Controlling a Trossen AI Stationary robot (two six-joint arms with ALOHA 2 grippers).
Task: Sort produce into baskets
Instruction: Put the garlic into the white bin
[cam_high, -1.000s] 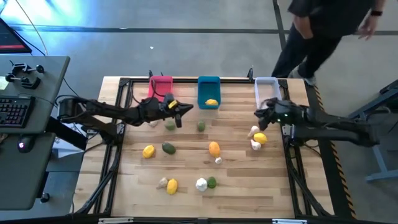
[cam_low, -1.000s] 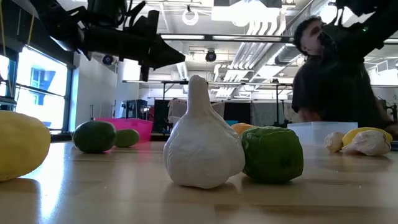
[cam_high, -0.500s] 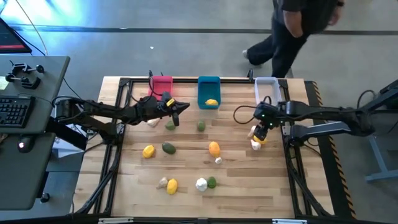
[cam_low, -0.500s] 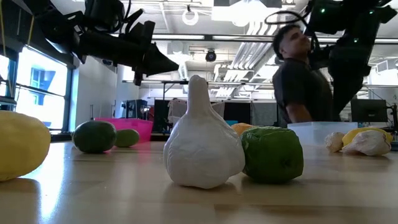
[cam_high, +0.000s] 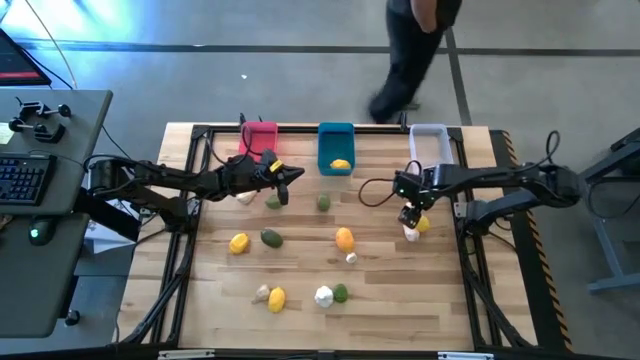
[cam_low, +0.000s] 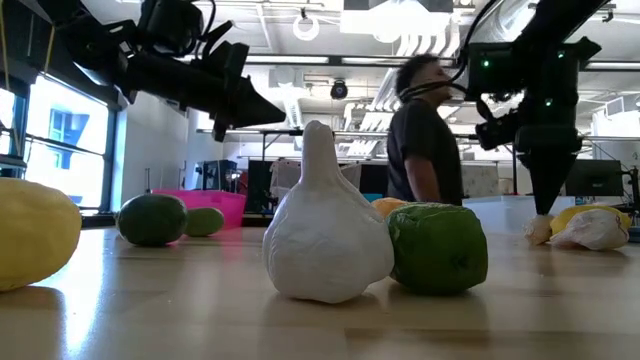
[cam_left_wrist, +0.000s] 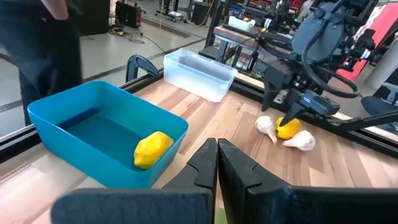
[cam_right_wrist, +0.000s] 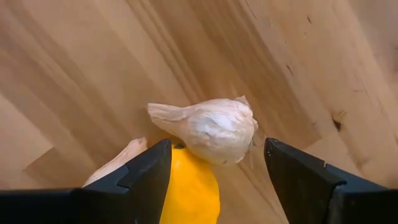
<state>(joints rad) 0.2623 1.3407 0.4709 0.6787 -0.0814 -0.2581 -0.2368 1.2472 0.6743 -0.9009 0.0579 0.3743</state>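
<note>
The right gripper (cam_high: 410, 214) points down near the right edge of the bench (cam_high: 300, 262), its fingers (cam_right_wrist: 147, 167) spread apart, directly above a cluster of three pieces: a white garlic (cam_right_wrist: 210, 129), a yellow lemon (cam_right_wrist: 189, 186) and a second garlic (cam_high: 411, 233). Nothing is held between the fingers; the upper garlic lies between them, apart from both.

The left gripper (cam_high: 289, 178) hangs above the bench between the pink basket (cam_high: 259, 138) and the blue basket (cam_high: 335, 146), fingers pressed together and empty.

All three baskets stand along the far edge; the pale basket (cam_high: 428, 142) is nearest the right corner. The blue basket holds one lemon (cam_high: 340, 165).

Remaining produce lies loose on the bench: green pieces (cam_high: 324, 202) near the centre, an orange-yellow piece (cam_high: 344, 238), and lemons, garlic and a green piece (cam_high: 341, 292) toward the near edge.

A person (cam_high: 412, 50) is on the floor beyond the far edge.
</note>
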